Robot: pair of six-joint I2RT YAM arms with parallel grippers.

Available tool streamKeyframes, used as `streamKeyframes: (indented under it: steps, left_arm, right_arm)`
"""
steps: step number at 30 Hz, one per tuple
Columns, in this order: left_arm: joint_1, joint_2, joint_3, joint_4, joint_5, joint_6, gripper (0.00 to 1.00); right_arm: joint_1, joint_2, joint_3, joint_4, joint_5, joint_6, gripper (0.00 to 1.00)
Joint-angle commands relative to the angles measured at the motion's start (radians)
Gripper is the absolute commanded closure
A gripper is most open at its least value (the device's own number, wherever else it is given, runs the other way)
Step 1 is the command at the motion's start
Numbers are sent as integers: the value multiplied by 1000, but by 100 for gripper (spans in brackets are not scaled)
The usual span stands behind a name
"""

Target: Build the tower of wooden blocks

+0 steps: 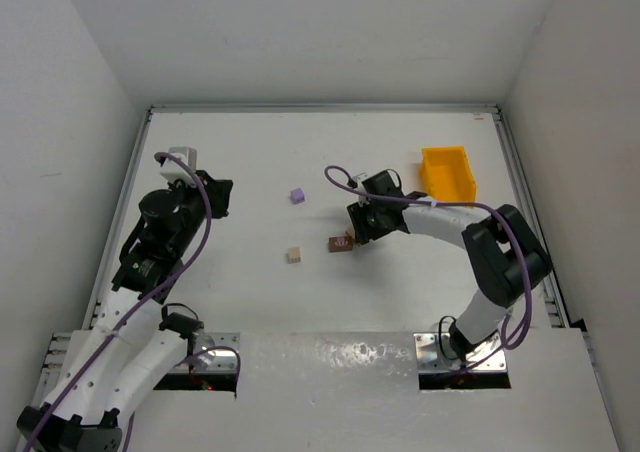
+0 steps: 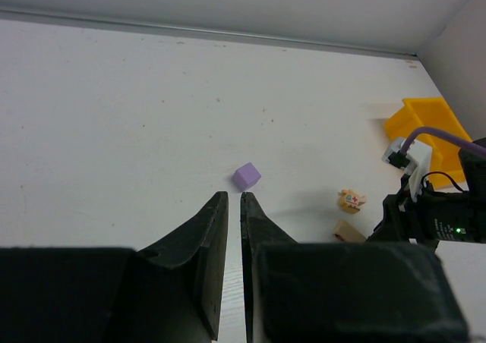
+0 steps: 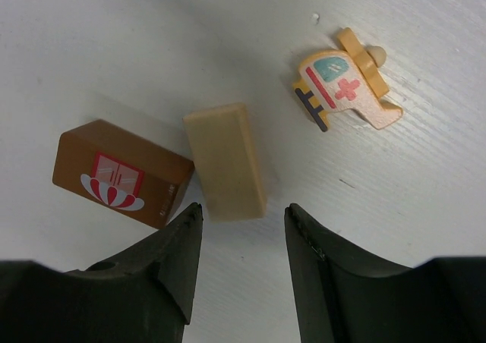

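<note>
In the right wrist view a light tan oblong block lies flat on the table, with a darker brown block bearing a red and white picture touching its left side. A helicopter-shaped wooden piece lies apart at the upper right. My right gripper is open and empty, its tips just short of the tan block's near end. From above it sits beside the brown block. A small tan cube lies alone to the left. My left gripper is shut and empty, far left.
A purple cube lies between the two grippers, just ahead of my left fingertips in the left wrist view. A yellow plastic bin stands at the back right. White walls close in the table on three sides.
</note>
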Motion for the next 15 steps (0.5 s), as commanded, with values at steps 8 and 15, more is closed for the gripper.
streamKeyframes:
  steps: [8, 15]
  left_arm:
    - [6, -6, 12, 40, 4, -6, 89]
    - [7, -10, 14, 37, 4, -8, 89]
  right_arm:
    - [0, 58, 59, 30, -39, -14, 52]
    - [0, 85, 67, 52, -16, -2, 57]
